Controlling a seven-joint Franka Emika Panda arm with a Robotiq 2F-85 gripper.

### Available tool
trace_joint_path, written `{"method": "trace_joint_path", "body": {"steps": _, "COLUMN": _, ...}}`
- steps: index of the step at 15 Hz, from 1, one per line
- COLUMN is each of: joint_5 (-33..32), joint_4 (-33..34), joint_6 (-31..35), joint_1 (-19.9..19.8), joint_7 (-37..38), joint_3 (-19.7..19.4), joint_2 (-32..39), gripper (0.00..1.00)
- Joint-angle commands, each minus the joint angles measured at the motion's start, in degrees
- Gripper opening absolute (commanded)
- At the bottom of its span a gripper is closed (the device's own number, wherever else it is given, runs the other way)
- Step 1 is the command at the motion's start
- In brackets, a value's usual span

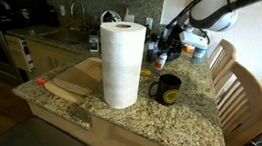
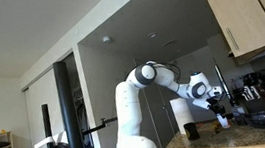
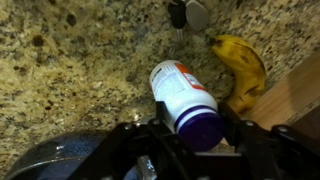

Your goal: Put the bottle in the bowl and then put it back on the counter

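In the wrist view my gripper (image 3: 196, 128) is shut on the bottle (image 3: 180, 88). The bottle shows a white body, a red-orange label and a dark blue-purple end toward the camera. It hangs above the speckled granite counter (image 3: 80, 60). The rim of the dark blue-black bowl (image 3: 50, 160) shows at the lower left, beside and below the gripper. In an exterior view the gripper (image 1: 172, 43) is at the far end of the counter, behind the black mug (image 1: 167, 89). The arm also shows in an exterior view (image 2: 211, 91).
A banana (image 3: 240, 65) lies right of the bottle beside a wooden board (image 3: 298, 92). A small metal object (image 3: 188, 12) sits at the top. A paper towel roll (image 1: 122, 64), a cutting board (image 1: 75, 76) and wooden chairs (image 1: 241, 92) surround the counter.
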Motion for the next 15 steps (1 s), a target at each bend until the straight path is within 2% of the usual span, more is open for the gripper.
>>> {"method": "trace_joint_path", "body": {"steps": 1, "joint_5": -2.19, "joint_4": -3.03, "joint_6": 7.57, "joint_1": -0.62, "joint_7": -2.18, "joint_3": 0.49, "joint_2": 0.83, "gripper": 0.29}}
{"method": "trace_joint_path", "body": {"steps": 7, "joint_5": 0.05, "joint_4": -4.73, "joint_6": 12.91, "joint_1": -2.03, "joint_7": -3.08, "joint_3": 0.51, "joint_2": 2.05, "gripper": 0.29}}
{"method": "trace_joint_path", "body": {"steps": 8, "joint_5": 0.3, "joint_4": -4.86, "joint_6": 12.7, "joint_1": -2.32, "joint_7": -2.81, "joint_3": 0.34, "joint_2": 2.07, "gripper": 0.79}}
{"method": "trace_joint_path", "body": {"steps": 10, "joint_5": 3.07, "joint_4": -5.44, "joint_6": 13.23, "joint_1": -3.46, "joint_7": -4.05, "joint_3": 0.93, "joint_2": 2.04, "gripper": 0.86}}
{"method": "trace_joint_path", "body": {"steps": 12, "joint_5": 6.64, "joint_4": -5.95, "joint_6": 13.1, "joint_1": -4.64, "joint_7": -5.96, "joint_3": 1.42, "joint_2": 2.17, "gripper": 0.99}}
{"method": "trace_joint_path", "body": {"steps": 15, "joint_5": 12.31, "joint_4": -6.44, "joint_6": 12.96, "joint_1": -5.74, "joint_7": -9.58, "joint_3": 1.39, "joint_2": 2.58, "gripper": 1.0}}
